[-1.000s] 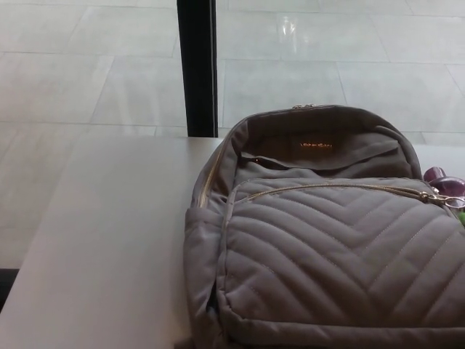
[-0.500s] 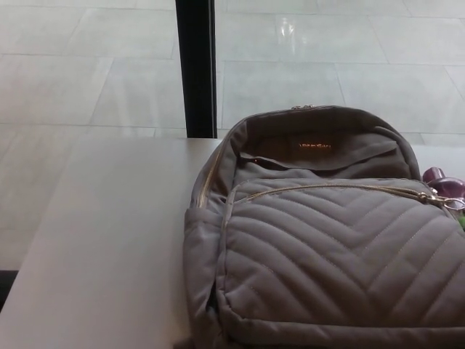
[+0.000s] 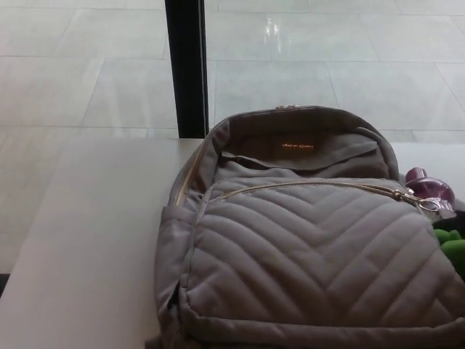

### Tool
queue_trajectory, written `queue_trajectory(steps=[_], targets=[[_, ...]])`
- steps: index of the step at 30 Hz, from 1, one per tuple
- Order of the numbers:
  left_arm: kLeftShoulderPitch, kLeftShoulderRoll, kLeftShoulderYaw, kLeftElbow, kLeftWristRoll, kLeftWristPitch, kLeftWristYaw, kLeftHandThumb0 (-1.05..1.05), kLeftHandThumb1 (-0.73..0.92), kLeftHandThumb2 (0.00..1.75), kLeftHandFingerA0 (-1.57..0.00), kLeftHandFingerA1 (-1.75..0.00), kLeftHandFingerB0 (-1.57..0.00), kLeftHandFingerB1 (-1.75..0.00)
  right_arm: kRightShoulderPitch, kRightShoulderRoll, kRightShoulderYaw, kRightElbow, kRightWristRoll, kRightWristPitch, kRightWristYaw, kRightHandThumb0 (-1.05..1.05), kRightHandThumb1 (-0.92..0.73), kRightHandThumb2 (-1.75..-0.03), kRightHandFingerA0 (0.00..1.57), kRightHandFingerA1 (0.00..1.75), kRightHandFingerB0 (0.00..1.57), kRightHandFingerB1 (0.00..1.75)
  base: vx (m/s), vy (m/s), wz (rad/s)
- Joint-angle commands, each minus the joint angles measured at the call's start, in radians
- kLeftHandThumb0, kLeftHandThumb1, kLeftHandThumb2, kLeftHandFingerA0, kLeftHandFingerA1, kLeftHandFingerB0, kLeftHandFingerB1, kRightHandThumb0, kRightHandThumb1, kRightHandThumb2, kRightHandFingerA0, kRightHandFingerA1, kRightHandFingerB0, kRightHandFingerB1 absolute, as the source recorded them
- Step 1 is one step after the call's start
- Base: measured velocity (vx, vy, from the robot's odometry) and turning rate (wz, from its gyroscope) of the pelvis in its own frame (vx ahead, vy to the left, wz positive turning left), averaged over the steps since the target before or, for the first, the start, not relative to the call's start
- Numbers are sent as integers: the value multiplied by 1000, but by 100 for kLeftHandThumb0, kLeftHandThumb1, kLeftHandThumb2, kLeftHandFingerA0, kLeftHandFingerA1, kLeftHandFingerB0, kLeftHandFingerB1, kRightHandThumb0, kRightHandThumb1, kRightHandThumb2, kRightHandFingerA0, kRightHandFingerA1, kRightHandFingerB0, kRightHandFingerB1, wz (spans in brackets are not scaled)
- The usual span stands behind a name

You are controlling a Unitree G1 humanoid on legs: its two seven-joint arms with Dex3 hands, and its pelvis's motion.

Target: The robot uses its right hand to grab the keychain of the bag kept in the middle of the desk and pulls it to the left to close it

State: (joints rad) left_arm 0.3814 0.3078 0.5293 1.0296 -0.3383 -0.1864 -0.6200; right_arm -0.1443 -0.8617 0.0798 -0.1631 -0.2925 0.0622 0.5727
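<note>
A: Where does the bag sit?

B: The grey quilted backpack [image 3: 305, 269] lies flat on the pale desk [image 3: 87, 240], front panel up. It fills the middle and right of the head view, and its lower edge runs past the bottom of the picture.

A: And the keychain?

B: The keychain [image 3: 423, 203] is at the right end of the front zipper [image 3: 305, 185], a gold line curving across the top of the quilted panel. It is a small metal pull with a ring. It rests on the bag's right shoulder, touching a purple glossy object [image 3: 430, 185] just beyond it.

A: Anything else at that side?

B: A green object [image 3: 453, 247] lies just below the purple one, against the bag's right edge and cut by the frame. I cannot tell what it is.

A: Is the top of the bag shut?

B: Yes, the main compartment [image 3: 305, 131] looks zipped shut, with a small gold label [image 3: 298, 147] on the outside.

A: And the hands?

B: Neither the left hand nor the right hand is in the picture, so I cannot tell how their fingers stand.

A: What lies behind the desk?

B: A black post [image 3: 185, 65] rises beyond the far edge, over a light tiled floor [image 3: 65, 80].
</note>
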Motion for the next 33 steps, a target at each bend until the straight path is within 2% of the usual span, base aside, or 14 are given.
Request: queue_trajectory(steps=[1,4,5,7,8,12,16,22,23,30,32,33], targets=[[-11,24,11,33,-13,-31,-1,-57,74,62,-52,-57,-50,-47,-89,2,24,-41,55,41,123,-25,-58,-61,61,65,21,30,0,0,0],[-6,22,15,30,-18,-39,-11,-54,72,63,-53,-59,-52,-49,-146,-48,52,-20,34,43,203,-27,-58,-58,54,65,12,30,0,0,0],[-5,19,17,24,-20,-34,-6,-52,72,63,-54,-59,-54,-49,-170,-72,70,-6,24,46,245,-24,-40,-89,52,72,0,47,0,0,0],[-6,18,17,24,-19,-31,0,-52,72,63,-54,-59,-54,-49,-179,-79,76,1,26,42,260,-24,-40,-89,52,72,0,47,0,0,0],[-4,19,13,23,-13,-43,-1,-48,77,62,-54,-58,-56,-49,-204,-98,101,-2,10,118,318,-34,-59,-58,49,65,15,30,0,0,0],[-17,13,28,29,-31,-9,14,-43,82,64,-55,-59,-58,-51,-254,-121,141,31,6,118,382,-31,-57,-57,47,61,23,29,0,0,0],[-17,13,28,36,-26,-20,12,-44,81,64,-55,-58,-58,-51,-274,-142,166,15,0,175,439,-32,-58,-58,41,58,24,32,0,0,0],[-11,4,24,17,-23,-18,12,-42,83,64,-58,-58,-60,-51,-278,-143,184,6,-12,203,447,-32,-56,-57,40,58,24,31,0,0,0],[-8,3,19,16,-15,-26,16,-43,83,64,-58,-57,-59,-51,-267,-144,188,3,-15,202,446,-31,-56,-57,47,63,25,31,0,0,0],[-6,-1,26,18,-19,-25,29,-43,82,64,-61,-60,-58,-51,-236,-146,211,2,-54,195,419,-34,-57,-57,49,58,27,30,0,0,0],[-10,-1,24,22,-14,-27,40,-43,85,65,-60,-58,-55,-50,-217,-129,185,4,-30,184,387,-33,-58,-57,55,61,29,32,0,0,0],[-11,-2,29,22,-20,-29,39,-43,87,65,-60,-60,-57,-51,-194,-106,163,2,-27,181,338,-33,-60,-58,63,69,33,32,0,0,0]])
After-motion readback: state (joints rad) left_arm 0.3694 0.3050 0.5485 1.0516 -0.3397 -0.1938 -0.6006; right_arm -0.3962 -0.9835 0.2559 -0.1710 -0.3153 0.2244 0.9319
